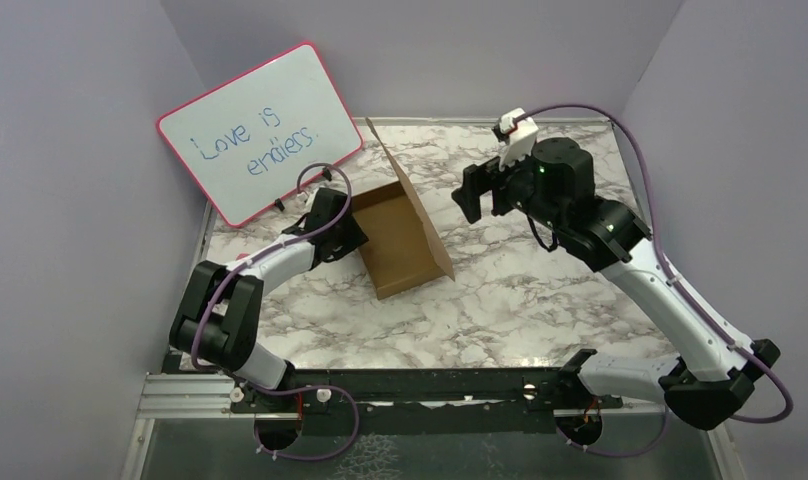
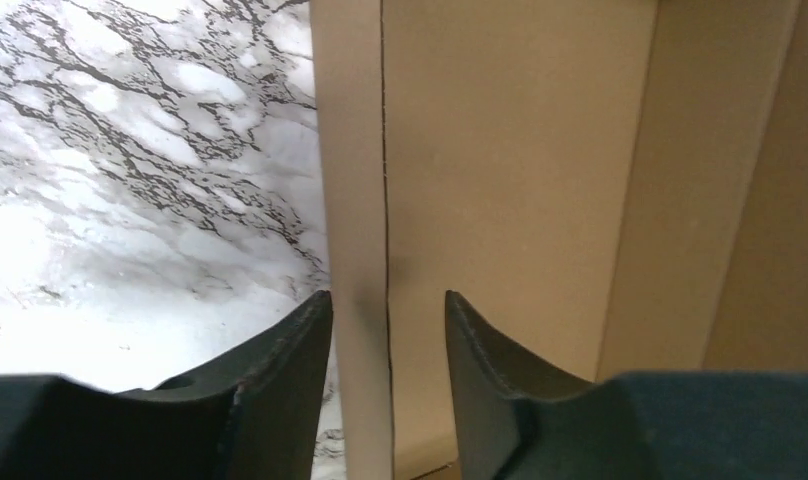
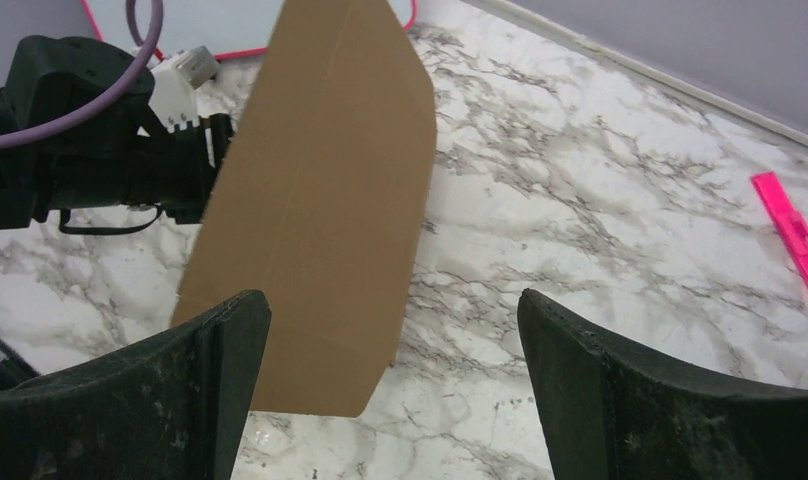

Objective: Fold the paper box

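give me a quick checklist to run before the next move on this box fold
1. Side wall of the paper box sits between the jaws of the left gripper: ok.
2. Firm grip on that wall: not ok, the jaws stand parted, with a gap on one side.
3. The right gripper open and empty: ok.
4. Gap between the right gripper and the tall flap: ok, seen from above.
5. Tall flap raised: ok.
6. Box corners locked: cannot tell.
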